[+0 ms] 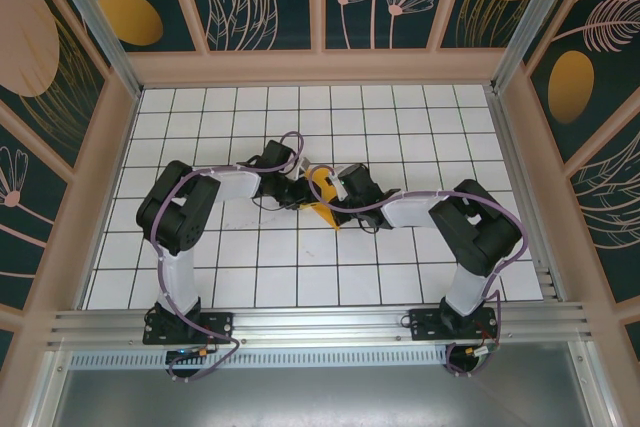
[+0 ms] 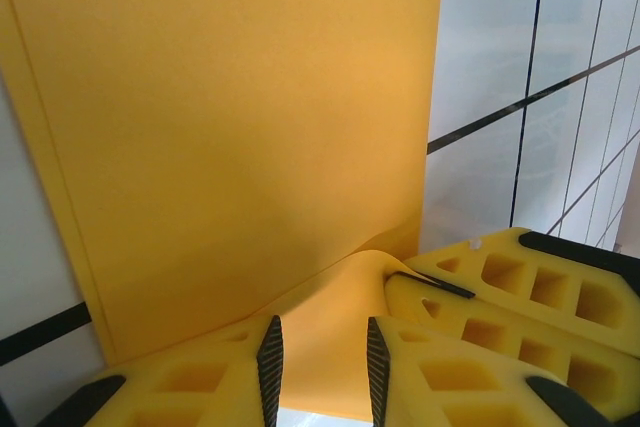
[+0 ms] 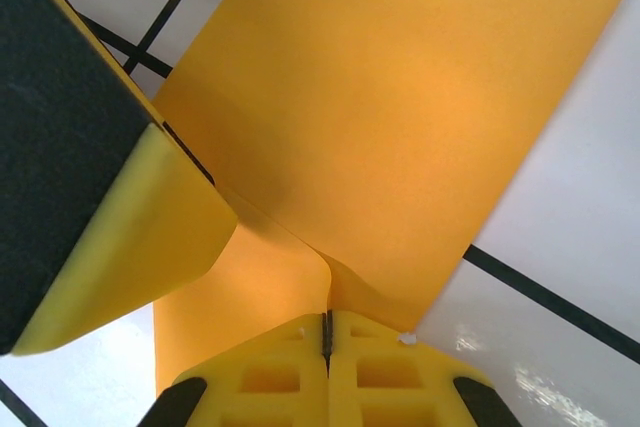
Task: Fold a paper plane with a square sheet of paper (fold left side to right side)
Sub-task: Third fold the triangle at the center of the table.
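Gridded table (image 1: 400, 277) | sheet (image 1: 322, 190) partly hidden | right hand (image 3: 327, 322) pinching it | left hand (image 2: 320, 357) parted

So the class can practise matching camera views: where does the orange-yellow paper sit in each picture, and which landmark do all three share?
Top external: paper at the picture's centre.
Left wrist: paper covers left and middle.
Right wrist: paper covers middle and upper right.
Shared landmark: the black grid lines.
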Tool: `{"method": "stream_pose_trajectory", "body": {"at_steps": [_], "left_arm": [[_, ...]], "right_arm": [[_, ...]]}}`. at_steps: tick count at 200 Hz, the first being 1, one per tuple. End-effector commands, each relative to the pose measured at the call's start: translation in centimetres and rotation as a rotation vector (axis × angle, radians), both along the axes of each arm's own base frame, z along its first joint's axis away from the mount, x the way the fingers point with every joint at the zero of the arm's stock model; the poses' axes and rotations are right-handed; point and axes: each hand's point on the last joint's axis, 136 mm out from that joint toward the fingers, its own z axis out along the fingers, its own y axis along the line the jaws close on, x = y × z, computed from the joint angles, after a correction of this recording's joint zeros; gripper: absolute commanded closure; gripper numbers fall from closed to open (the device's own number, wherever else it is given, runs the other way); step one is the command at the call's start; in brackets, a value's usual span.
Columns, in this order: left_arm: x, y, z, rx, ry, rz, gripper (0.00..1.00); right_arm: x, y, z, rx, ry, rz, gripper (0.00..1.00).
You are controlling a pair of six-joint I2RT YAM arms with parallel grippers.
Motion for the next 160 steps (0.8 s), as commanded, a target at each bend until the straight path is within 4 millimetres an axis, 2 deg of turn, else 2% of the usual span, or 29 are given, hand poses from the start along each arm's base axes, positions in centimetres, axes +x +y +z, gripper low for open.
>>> {"method": "stream_pose_trajectory", "body": {"at_steps": [1,8,41,54,69,107,160], "left_arm": [[-1.5,2.2,-5.0,0.149,0.059,0.012,0.68],[-1.6,2.5,-5.4,0.161,0.064,0.015,0.68],[-2.0,3.0,-6.3,0.188,0.076,0.024,0.69],[-2.0,3.1,-6.4,0.192,0.076,0.026,0.69],[-2.0,3.1,-6.4,0.191,0.074,0.028,0.69],[-1.7,3.0,-6.1,0.187,0.064,0.029,0.69],[-1.7,3.0,-6.2,0.189,0.066,0.027,0.69]], "right_arm": [[-1.4,-0.4,0.4,0.007,0.069,0.014,1.0],[-1.1,-0.2,1.4,0.032,0.062,0.008,0.99],[-0.1,-0.4,6.2,0.135,0.039,-0.02,0.81],[-0.5,-0.6,7.6,0.171,0.046,-0.016,0.76],[-1.8,-0.3,8.4,0.215,0.089,0.021,0.74],[-6.1,2.0,8.4,0.399,0.299,0.12,0.77],[-6.0,3.1,4.7,0.356,0.415,0.1,0.8]]}}
